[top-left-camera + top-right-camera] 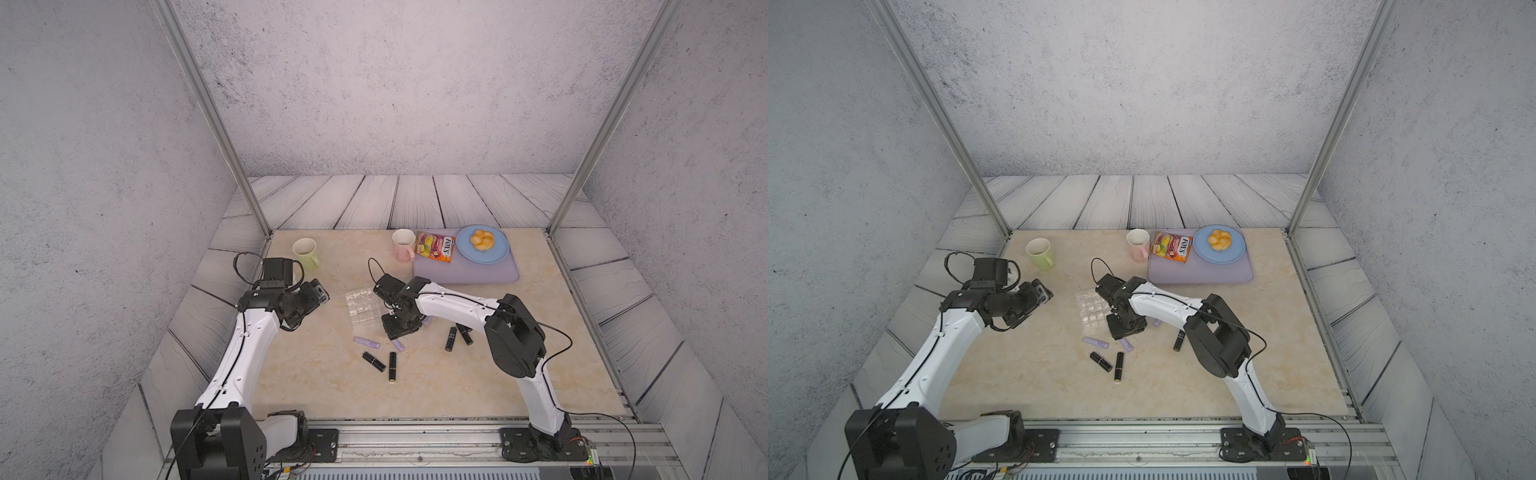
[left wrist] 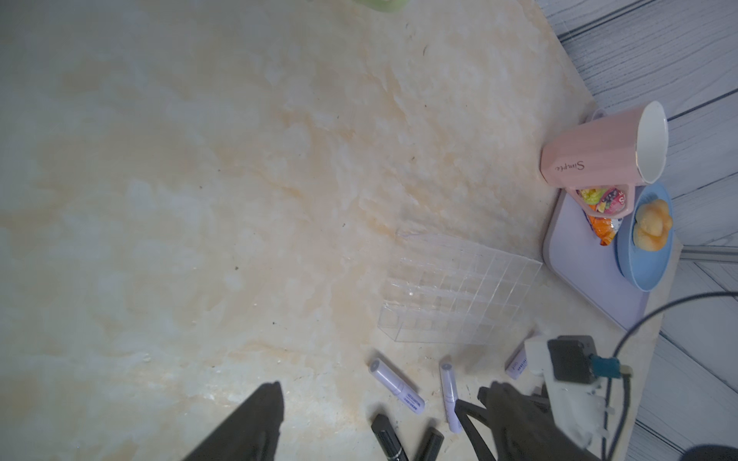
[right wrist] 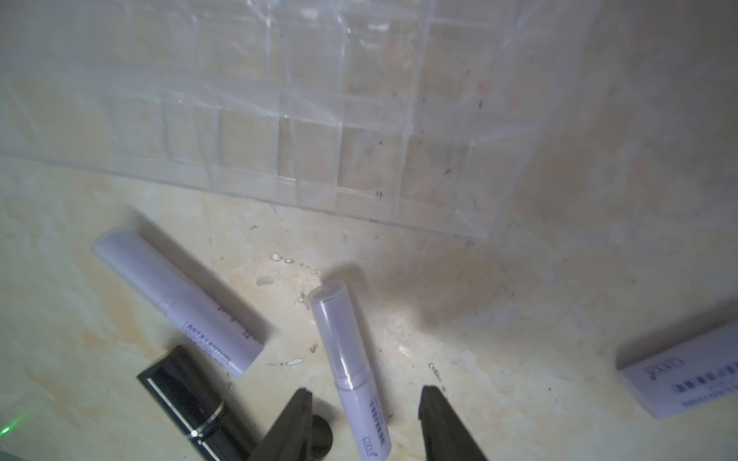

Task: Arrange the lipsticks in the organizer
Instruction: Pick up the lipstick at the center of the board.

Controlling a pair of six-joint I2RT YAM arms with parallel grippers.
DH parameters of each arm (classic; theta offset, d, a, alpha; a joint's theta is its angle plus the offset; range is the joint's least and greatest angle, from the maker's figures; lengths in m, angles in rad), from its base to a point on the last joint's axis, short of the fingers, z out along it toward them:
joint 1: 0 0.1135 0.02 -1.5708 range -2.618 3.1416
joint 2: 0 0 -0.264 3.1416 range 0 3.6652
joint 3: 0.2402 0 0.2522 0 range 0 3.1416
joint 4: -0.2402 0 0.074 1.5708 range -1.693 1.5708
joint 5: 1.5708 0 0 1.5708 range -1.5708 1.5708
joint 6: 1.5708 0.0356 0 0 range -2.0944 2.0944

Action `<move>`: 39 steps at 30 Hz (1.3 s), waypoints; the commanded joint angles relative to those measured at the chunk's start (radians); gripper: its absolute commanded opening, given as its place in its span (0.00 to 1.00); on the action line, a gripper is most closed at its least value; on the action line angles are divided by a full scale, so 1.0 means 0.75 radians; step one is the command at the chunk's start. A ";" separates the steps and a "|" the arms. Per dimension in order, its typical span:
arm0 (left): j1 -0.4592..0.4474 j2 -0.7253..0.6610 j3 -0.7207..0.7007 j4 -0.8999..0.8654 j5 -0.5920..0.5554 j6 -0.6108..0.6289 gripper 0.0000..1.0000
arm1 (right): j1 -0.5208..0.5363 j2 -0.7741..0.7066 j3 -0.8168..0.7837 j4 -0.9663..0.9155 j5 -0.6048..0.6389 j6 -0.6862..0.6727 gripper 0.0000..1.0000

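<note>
Nearest the robot's base, two black lipsticks (image 1: pixel 374 361) lie flat on the tabletop (image 1: pixel 316 386), and another black pair (image 1: pixel 451 338) lies beside the right arm. Just beyond, the lilac lipsticks (image 1: pixel 367 342) lie loose too. The right gripper (image 3: pixel 365 395) stands low over the middle lilac tube (image 3: pixel 351 359), its fingers parted to either side with gaps showing, so nothing is gripped. The organizer (image 1: pixel 360 307) sits just behind, every visible compartment empty. The left gripper (image 2: pixel 382 386) hangs off to the side, fingers spread wide and empty.

Judged from this, the task has barely begun: every lipstick in view is yet to be placed.

The tabletop is beige and marble-patterned. Further back stand a green mug (image 1: pixel 305 251), a pink mug (image 1: pixel 403 243) and a lilac mat (image 1: pixel 465 272) bearing a snack packet (image 1: pixel 435 246) and a bun (image 1: pixel 482 240) on a blue plate (image 1: pixel 500 253). Grey speckled walls close the cell.
</note>
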 commanded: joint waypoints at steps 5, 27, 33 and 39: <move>0.008 -0.016 0.015 -0.013 0.092 0.037 0.86 | 0.009 0.089 0.085 -0.081 0.025 -0.045 0.38; -0.035 -0.059 0.083 -0.069 0.193 0.170 0.80 | -0.065 -0.204 -0.034 0.014 0.025 -0.048 0.21; -0.281 -0.202 0.006 0.037 0.271 0.201 0.83 | -0.166 -0.723 -0.522 0.608 -0.213 0.057 0.18; -0.502 -0.291 -0.160 0.306 0.439 0.110 0.78 | -0.181 -1.043 -0.954 1.307 -0.293 0.151 0.21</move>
